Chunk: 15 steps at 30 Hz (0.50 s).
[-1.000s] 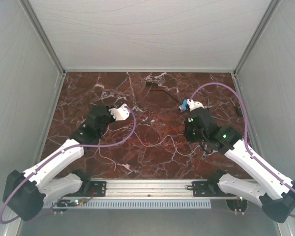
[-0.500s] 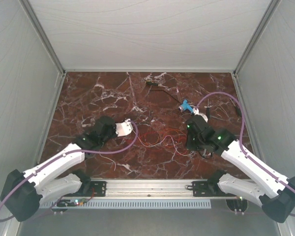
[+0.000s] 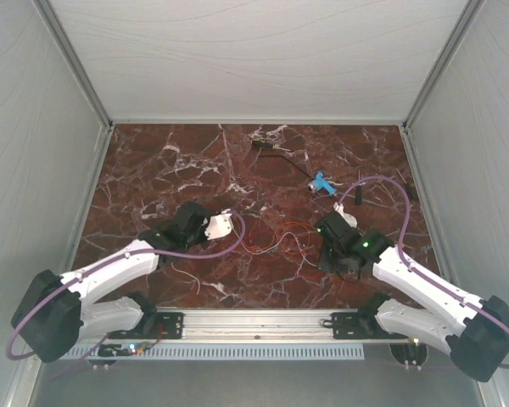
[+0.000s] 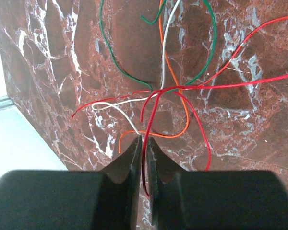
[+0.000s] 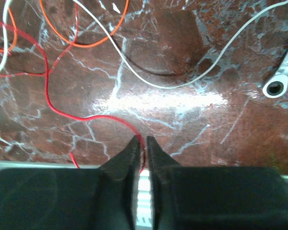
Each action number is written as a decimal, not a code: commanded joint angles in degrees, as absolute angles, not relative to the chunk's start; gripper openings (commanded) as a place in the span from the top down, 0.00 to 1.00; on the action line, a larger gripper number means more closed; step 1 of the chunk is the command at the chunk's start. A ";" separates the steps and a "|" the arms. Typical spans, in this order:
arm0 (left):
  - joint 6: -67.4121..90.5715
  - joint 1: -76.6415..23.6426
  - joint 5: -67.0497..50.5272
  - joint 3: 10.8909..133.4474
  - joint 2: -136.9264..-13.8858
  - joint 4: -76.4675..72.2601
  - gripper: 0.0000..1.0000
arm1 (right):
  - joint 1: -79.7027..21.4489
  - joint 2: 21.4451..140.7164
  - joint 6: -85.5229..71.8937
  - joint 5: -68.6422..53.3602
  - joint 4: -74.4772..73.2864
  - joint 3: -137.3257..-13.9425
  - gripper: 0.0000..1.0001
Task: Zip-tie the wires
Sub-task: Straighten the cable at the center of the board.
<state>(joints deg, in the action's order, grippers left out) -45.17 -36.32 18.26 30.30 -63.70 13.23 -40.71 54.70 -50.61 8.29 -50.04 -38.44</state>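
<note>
1. Logged left tool (image 4: 144, 143) pinched shut on a red strand of the wires (image 4: 168, 90), with that strand running down between its fingers.
2. Logged right tool (image 5: 143, 142) slightly open around a red strand, low over the worktop (image 3: 153, 161).
3. Placed the wires mid-worktop between the two tools: red, white, orange and green strands, loose, crossing at one point, not gathered.
4. Could not pick out the zip tie with any certainty; too small to tell in the overhead view, absent from both wrist views.
5. Judged stage: gathering strands, bundle not yet formed, tie not yet on.
6. Risk: pulling on one hair-thin strand alone, dragging the whole tangle sideways or slipping the strand out of the grip.
7. Risk: tensioning a single strand from both ends and stretching or snapping it; cannot tell whether both tools are at the same one.
8. Risk: snagging loops on the spanner (image 5: 278, 81) lying just beside the white strand.
</note>
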 commanded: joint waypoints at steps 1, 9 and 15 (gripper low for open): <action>-43.43 -36.65 18.68 30.94 -64.68 10.44 0.89 | -40.47 54.93 -52.31 10.38 -45.09 -37.79 0.84; -41.59 -36.74 16.34 31.18 -60.29 13.66 0.40 | -40.45 54.33 -49.68 14.17 -46.07 -40.60 0.38; -40.53 -36.83 15.31 32.72 -58.59 19.38 0.00 | -40.43 53.95 -46.30 17.13 -47.57 -45.78 0.19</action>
<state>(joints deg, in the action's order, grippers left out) -41.71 -36.51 16.32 30.30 -59.68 15.66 -40.69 55.11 -48.90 13.34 -47.59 -41.12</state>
